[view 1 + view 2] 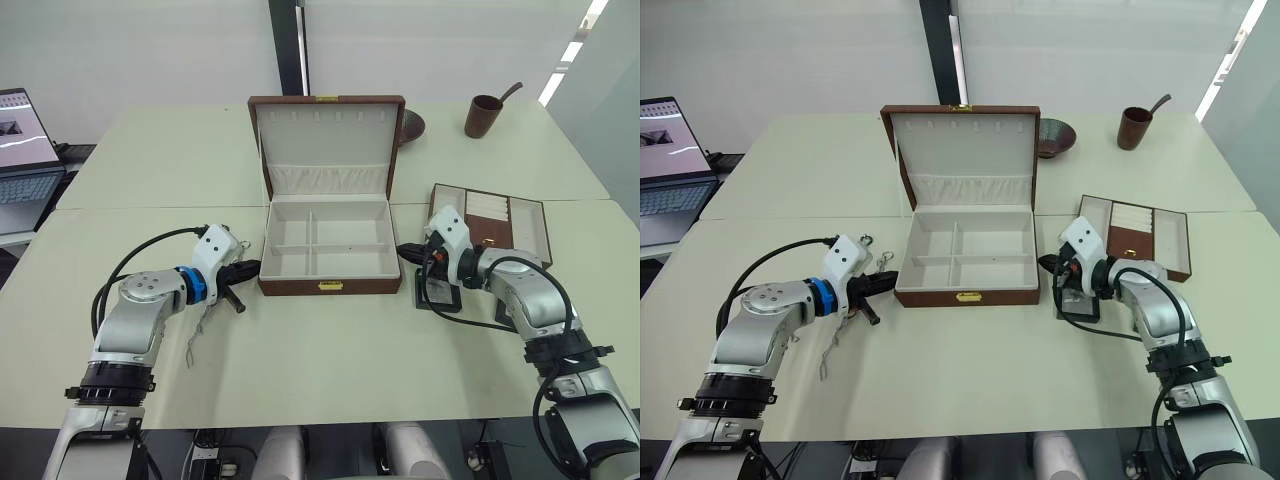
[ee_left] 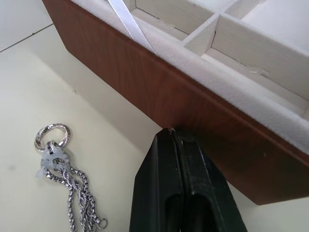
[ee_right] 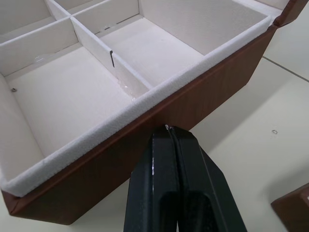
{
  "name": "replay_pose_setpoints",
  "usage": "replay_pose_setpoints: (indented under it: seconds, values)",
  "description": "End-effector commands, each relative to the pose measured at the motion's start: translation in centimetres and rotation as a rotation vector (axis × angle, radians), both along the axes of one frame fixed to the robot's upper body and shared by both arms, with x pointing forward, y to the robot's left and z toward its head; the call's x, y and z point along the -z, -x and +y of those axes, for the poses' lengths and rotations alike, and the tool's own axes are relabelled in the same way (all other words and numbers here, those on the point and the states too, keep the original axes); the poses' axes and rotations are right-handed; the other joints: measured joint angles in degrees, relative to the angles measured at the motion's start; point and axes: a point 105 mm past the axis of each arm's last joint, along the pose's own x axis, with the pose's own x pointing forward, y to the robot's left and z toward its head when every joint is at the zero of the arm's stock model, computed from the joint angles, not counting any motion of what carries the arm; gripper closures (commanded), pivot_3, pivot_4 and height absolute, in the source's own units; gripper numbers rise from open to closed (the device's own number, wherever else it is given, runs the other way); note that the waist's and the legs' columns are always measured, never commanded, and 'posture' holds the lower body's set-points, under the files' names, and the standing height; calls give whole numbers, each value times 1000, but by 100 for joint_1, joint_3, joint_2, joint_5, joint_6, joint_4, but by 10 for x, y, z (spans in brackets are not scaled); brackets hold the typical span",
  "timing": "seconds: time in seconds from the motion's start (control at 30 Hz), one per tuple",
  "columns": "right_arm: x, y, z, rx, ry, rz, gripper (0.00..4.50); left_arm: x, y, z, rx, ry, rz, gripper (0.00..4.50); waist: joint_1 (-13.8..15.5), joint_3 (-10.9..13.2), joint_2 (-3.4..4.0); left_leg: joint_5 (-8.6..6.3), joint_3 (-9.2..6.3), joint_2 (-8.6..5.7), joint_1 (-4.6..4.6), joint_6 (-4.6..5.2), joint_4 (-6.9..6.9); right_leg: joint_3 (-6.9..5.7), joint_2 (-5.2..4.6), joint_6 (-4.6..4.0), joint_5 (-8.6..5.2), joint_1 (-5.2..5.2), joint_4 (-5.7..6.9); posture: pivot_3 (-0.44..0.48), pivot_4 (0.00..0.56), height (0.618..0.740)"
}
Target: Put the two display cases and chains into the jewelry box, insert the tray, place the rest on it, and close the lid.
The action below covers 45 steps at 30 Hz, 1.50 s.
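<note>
The jewelry box (image 1: 300, 288) stands open in the middle of the table, its divided cream compartments empty and its lid (image 1: 326, 145) upright. My left gripper (image 1: 248, 270) is shut and empty, its tip against the box's left wall (image 2: 145, 92). Silver chains (image 2: 63, 166) (image 1: 830, 352) with a ring lie on the table beside it, trailing under my left arm. My right gripper (image 1: 405, 252) is also shut and empty, close to the box's right wall (image 3: 96, 169). A black-framed display case (image 1: 438, 296) lies flat under my right wrist, partly hidden. The tray (image 1: 525, 228) sits to the right.
A laptop (image 1: 22, 150) stands open at the far left. A brown cup (image 1: 484, 116) with a handle sticking out and a dark bowl (image 1: 413, 125) sit at the back right. A seam (image 1: 150, 207) runs across the table behind my arms.
</note>
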Motion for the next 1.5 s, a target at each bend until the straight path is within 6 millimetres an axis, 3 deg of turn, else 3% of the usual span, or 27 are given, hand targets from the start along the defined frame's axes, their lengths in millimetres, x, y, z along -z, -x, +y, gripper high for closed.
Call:
replay_pose_setpoints:
  seconds: [0.03, 0.5, 0.7, 0.8, 0.9, 1.0, 1.1, 1.23, 1.4, 1.5]
  values:
    - [-13, 13, 23, -119, -44, -29, 4460, -4, 10, -28, 133, 39, 2, 4500, 1, 0, 0, 0, 1, 0, 0, 0, 0, 1, 0, 0, 0, 0, 0, 0, 150, 740]
    - [-11, 17, 20, -109, -43, -16, 4460, 1, 12, -23, 122, 21, 17, 4500, 5, 0, 0, 0, 0, -1, 0, 0, 0, 0, 0, 0, 0, 2, -1, 0, 150, 740]
    - [-18, 11, 6, -70, -62, -30, 4460, -7, 6, -10, 71, 17, -19, 4500, 5, 0, 0, 0, 0, 0, 1, 0, 0, -1, 0, 0, 0, 2, -1, 0, 150, 740]
    - [-27, 9, -11, -33, -119, -33, 3900, -25, 2, 7, 18, 35, -73, 4500, 5, 0, 0, 0, 0, 0, -1, 0, 0, -1, 0, 0, 0, 1, -2, 0, 150, 740]
    - [-34, 12, -21, -36, -153, -24, 3054, -39, -1, 20, -26, 67, -106, 4500, 5, 0, 0, 0, -2, 1, -1, 0, 0, -2, 0, 0, 0, 1, -2, 0, 150, 740]
    - [-48, 14, -45, -9, -176, -45, 2227, -60, 4, 40, -63, 110, -124, 3889, 0, 0, 0, 0, -1, 2, 0, 0, -1, -2, 1, 0, 0, 1, -2, 0, 150, 740]
    - [-57, 21, -71, 5, -158, -50, 1382, -72, 13, 59, -91, 125, -128, 2974, 7, 0, 0, 0, -2, 2, -1, 0, -2, -3, 0, 0, 0, 0, -3, 0, 150, 740]
    - [-55, 36, -130, 70, -72, -15, 43, -68, 37, 109, -183, 45, -66, 1680, 10, 0, 0, -1, 4, 1, 0, 1, -5, -2, -1, -1, -1, 3, -10, 0, 150, 740]
    - [-48, 53, -184, 143, 52, 37, 0, -55, 67, 161, -303, -67, 14, 150, -12, 1, 1, -1, 28, 7, 13, 2, -8, 2, 1, -4, -3, 6, -6, 0, 150, 740]
    - [-45, 60, -211, 184, 123, 57, 0, -52, 81, 187, -375, -104, 43, 28, -13, 1, 1, -1, 47, 9, 29, 2, -11, 9, 1, -3, -3, 16, -6, 0, 150, 740]
